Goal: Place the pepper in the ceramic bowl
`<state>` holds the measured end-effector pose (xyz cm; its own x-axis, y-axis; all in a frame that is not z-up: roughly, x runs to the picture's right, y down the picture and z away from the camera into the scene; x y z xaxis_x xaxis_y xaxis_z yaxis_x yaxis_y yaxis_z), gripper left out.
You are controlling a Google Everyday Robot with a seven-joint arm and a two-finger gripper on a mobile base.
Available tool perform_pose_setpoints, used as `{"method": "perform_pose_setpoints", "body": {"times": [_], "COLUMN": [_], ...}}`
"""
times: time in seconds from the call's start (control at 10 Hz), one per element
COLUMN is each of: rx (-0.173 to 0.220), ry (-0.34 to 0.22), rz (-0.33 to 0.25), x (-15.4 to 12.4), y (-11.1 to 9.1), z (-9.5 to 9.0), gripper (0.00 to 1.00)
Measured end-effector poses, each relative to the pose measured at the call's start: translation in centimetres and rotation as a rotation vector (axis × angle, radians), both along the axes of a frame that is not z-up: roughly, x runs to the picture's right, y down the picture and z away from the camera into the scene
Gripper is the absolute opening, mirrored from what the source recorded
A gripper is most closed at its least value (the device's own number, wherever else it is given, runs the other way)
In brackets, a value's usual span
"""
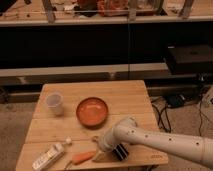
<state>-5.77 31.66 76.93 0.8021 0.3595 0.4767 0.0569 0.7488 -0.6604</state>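
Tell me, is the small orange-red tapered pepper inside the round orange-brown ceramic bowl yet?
Out. The pepper lies on the wooden table by the gripper at the front edge; the bowl looks empty.

Pale bare-wood table (pixel 125 97), smooth ceramic bowl (pixel 92 111), translucent plastic cup (pixel 54 103), pale matt pincer (pixel 116 152) beside the pepper (pixel 83 157).

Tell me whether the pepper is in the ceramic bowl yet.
No, the pepper lies on the table beside the gripper, apart from the ceramic bowl.
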Motion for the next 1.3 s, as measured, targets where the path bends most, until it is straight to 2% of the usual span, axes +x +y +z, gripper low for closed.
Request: {"method": "perform_pose_setpoints", "body": {"times": [0.2, 0.3, 0.6, 0.8, 0.9, 1.0, 1.3], "rx": [0.003, 0.001, -0.002, -0.003, -0.003, -0.004, -0.004], "ry": [0.001, 0.001, 0.002, 0.002, 0.002, 0.002, 0.001], "rz": [-0.004, -0.004, -0.003, -0.004, -0.004, -0.005, -0.006], "x": [0.14, 0.15, 0.26, 0.27, 0.27, 0.29, 0.30], "y": [-0.24, -0.20, -0.08, -0.02, 0.02, 0.04, 0.06], "z": [-0.02, -0.09, -0.17, -0.19, -0.21, -0.23, -0.26], "gripper": [0.02, 0.00, 0.00, 0.06, 0.06, 0.01, 0.00]}}
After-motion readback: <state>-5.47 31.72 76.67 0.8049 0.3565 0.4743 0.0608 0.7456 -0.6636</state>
